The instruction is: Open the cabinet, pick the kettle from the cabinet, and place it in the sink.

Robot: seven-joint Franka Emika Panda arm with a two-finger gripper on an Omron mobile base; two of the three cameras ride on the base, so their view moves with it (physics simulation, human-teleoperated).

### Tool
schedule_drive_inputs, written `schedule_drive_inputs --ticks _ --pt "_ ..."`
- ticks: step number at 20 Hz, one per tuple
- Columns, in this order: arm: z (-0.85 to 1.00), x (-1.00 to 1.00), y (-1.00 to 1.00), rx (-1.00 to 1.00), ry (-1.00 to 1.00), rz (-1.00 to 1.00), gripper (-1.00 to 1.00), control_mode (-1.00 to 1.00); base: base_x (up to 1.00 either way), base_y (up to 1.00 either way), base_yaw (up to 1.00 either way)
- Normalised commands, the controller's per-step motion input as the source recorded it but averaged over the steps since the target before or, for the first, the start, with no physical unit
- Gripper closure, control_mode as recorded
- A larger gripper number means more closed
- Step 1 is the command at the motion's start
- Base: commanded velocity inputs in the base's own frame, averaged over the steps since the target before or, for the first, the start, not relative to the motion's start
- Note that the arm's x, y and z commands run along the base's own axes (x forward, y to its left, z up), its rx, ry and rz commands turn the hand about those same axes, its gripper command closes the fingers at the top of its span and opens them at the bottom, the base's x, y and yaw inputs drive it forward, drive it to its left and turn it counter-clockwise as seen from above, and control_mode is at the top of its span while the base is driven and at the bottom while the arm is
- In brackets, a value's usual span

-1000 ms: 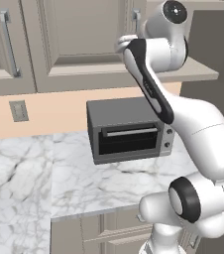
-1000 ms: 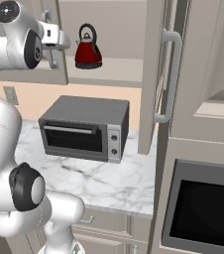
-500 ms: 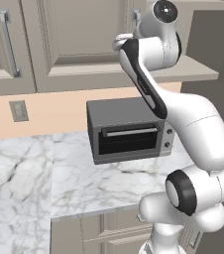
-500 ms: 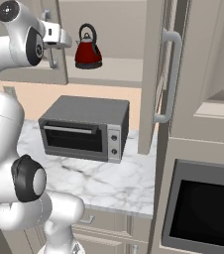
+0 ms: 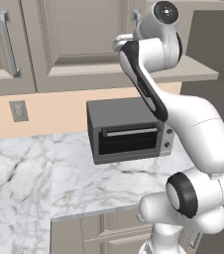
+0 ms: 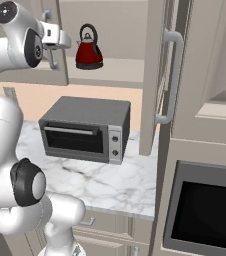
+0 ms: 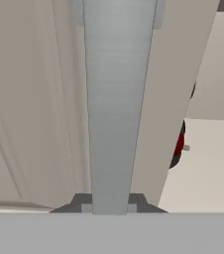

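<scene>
The gripper is closing tight on the silver bar handle of the left cabinet door, with the fingertips sitting on either side of the bar near its middle. The main risk, as I judge it, is the fingers sliding along the smooth bar or slipping off its end as the door is swinging on its hinge, since the pull has to follow an arc; a straight tug could also be straining the wrist. The right door is already standing open, so the kettle is showing, upright on the shelf near its left end, just beside the edge of the left door and partly hidden behind it in the hand view. That door is what is standing in the way of a clean reach. A toaster oven is sitting on the marble counter directly under the cabinet, toward the back edge, and could be crowding the arm when the kettle is coming down.
</scene>
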Motion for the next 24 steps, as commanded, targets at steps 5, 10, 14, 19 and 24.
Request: schedule_drive_inputs --ticks 5,10,14,19,24 --pt "-0.01 -0.37 0.15 0.00 0.00 0.00 1.00 -1.00 0.00 0.00 0.00" --pt "0.00 -0.63 0.17 0.00 0.00 -0.03 1.00 -1.00 0.00 0.00 0.00" --pt "0.00 -0.65 0.22 0.00 0.00 -0.07 1.00 -1.00 0.00 0.00 0.00" --pt "0.00 -0.64 0.31 0.00 -0.02 -0.13 1.00 -1.00 0.00 0.00 0.00" --pt "0.00 -0.61 0.37 0.00 -0.06 -0.19 1.00 -1.00 0.00 0.00 0.00"
